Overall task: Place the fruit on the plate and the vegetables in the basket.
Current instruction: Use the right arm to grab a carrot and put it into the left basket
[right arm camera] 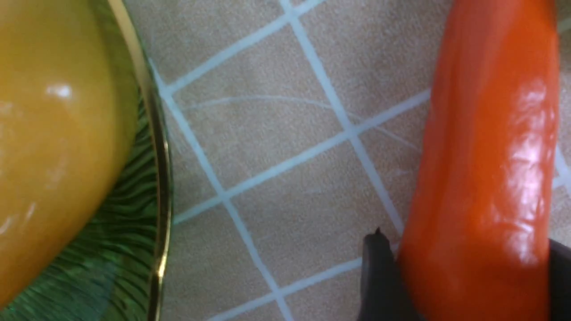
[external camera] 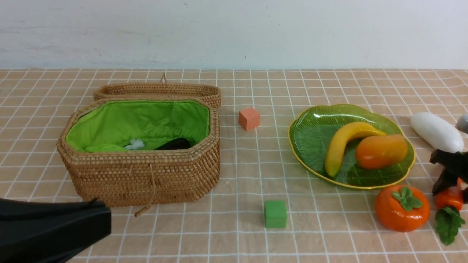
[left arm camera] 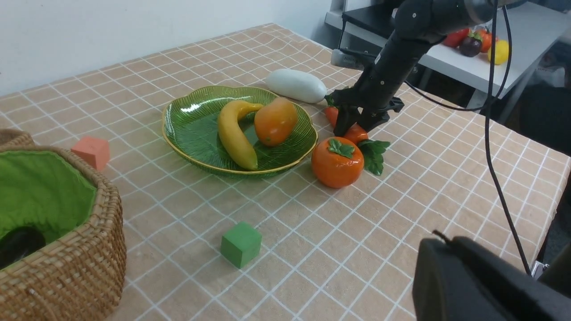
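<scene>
The banana [external camera: 343,146] and the mango [external camera: 380,151] lie on the green plate [external camera: 314,124]. The persimmon [external camera: 402,208] stands on the cloth just in front of the plate. To its right lies the orange carrot [right arm camera: 486,169] with its leaves [external camera: 448,223], and my right gripper [right arm camera: 468,285] is shut on the carrot, a finger against each side. The white radish [external camera: 437,131] lies behind them. The open basket [external camera: 146,175] holds the dark eggplant [external camera: 175,144] and a small whitish thing [external camera: 104,148]. My left gripper [external camera: 104,219] hangs shut and empty in front of the basket.
An orange-pink cube [external camera: 249,118] sits between basket and plate, farther back. A green cube [external camera: 275,214] sits nearer the front. The basket's lid [external camera: 157,89] lies open behind it. A side table with more toy produce [left arm camera: 482,42] stands beyond the right arm.
</scene>
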Robot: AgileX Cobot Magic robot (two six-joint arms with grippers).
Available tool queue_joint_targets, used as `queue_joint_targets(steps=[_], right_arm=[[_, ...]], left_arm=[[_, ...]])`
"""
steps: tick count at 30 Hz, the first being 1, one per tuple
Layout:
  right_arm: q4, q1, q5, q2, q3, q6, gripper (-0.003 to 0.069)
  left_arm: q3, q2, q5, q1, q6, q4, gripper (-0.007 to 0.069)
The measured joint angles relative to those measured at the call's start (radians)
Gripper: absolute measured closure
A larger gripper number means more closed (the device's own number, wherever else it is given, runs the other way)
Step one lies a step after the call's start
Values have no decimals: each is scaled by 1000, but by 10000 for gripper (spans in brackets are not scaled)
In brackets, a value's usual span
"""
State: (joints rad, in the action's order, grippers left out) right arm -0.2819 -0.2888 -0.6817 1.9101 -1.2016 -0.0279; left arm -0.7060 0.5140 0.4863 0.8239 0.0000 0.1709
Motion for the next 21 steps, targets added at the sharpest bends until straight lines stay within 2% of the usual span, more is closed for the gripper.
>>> queue_joint_targets(steps=[5,8,10,11,12,14,15,16,17,18,21], right_arm=[[35,21,-182,-99,5,0,295],[33,140,-322,-258,-25,0,295],[17,249,-340,-325,-80,17,295],[13,262,-340,-330,-96,21,295],[-22,397,-322,-358,-176,81,295],[-45,492,-290,-356,-243,151,295],[-73,633,-234,-325,-356,285,295],[-76,648,-228,-320,-369,300,295],[-89,745,-184,-273,-460,401,295],[-98,815,-155,-220,-536,458,295],[-103,927,-59,-70,-699,582,295]], left_arm=[[0,0,25,0,0,-15,638],[0,7,39,0,-9,-68,638],[0,17,47,0,-47,-112,638],[0,18,47,0,-53,-123,638],[0,26,60,0,-123,-182,638],[0,28,72,0,-191,-250,638],[0,28,94,0,-315,-341,638],[0,28,94,0,-315,-353,638],[0,28,115,0,-431,-437,638],[0,28,136,0,-500,-504,638],[0,28,179,0,-645,-624,638]])
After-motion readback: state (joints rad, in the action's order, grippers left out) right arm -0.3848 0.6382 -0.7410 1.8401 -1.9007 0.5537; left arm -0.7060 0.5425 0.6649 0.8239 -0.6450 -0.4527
